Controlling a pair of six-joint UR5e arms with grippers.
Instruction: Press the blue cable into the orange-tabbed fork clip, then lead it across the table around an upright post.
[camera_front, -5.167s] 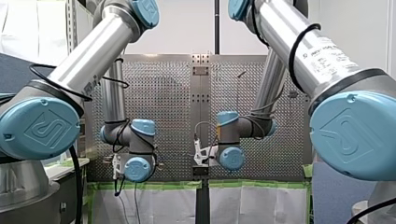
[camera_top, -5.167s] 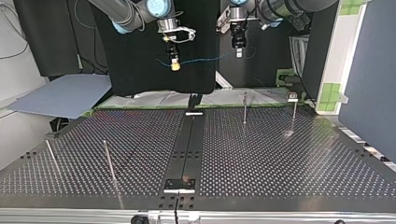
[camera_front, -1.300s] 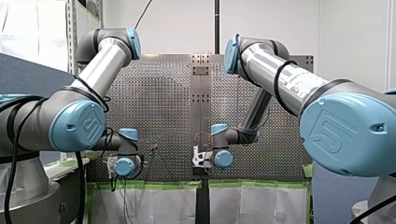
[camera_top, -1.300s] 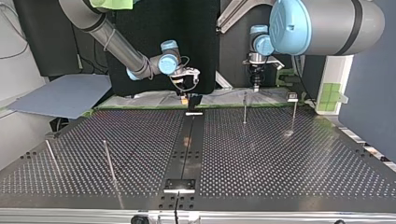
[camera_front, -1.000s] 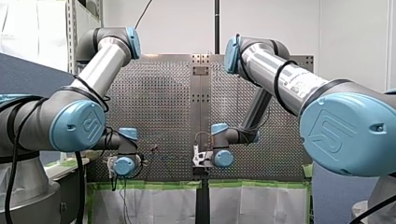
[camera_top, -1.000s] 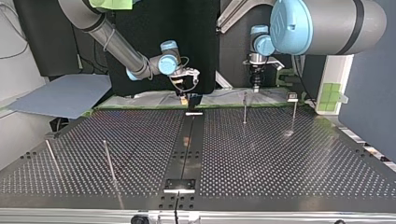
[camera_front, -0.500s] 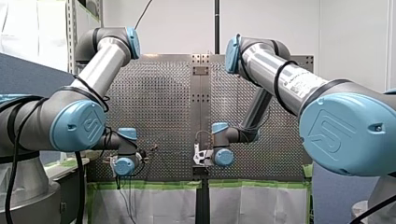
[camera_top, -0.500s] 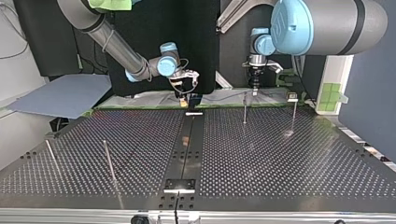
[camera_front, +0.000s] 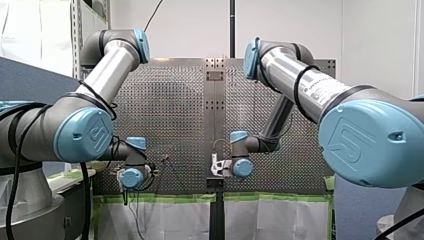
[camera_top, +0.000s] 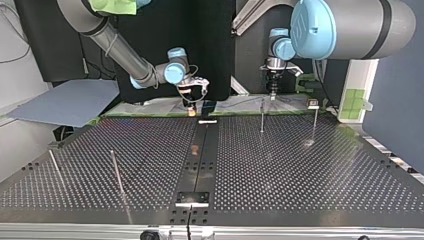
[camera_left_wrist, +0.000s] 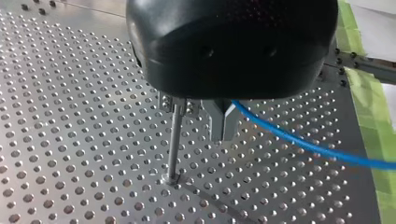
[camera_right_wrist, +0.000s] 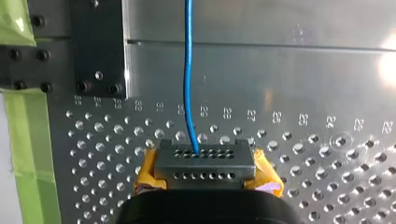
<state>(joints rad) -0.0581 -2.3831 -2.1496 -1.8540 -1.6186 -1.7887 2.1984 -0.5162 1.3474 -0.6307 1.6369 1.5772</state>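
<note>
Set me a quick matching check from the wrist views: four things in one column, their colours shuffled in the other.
Things:
1 cable
2 post
3 tape
4 pads on my right tool

Colours:
A green
B yellow
C blue
D silver

Pairs: 1-C; 2-D; 3-A; 4-B

The table (camera_front: 170, 115) is seen in the front view from behind the left arm (camera_front: 100, 75) and right arm (camera_front: 300, 85), looking the way they reach. In the top view it is seen from across, high up, facing them. The wrist views are taken very near the table. The cable (camera_left_wrist: 303, 143) is shared by both.
</note>
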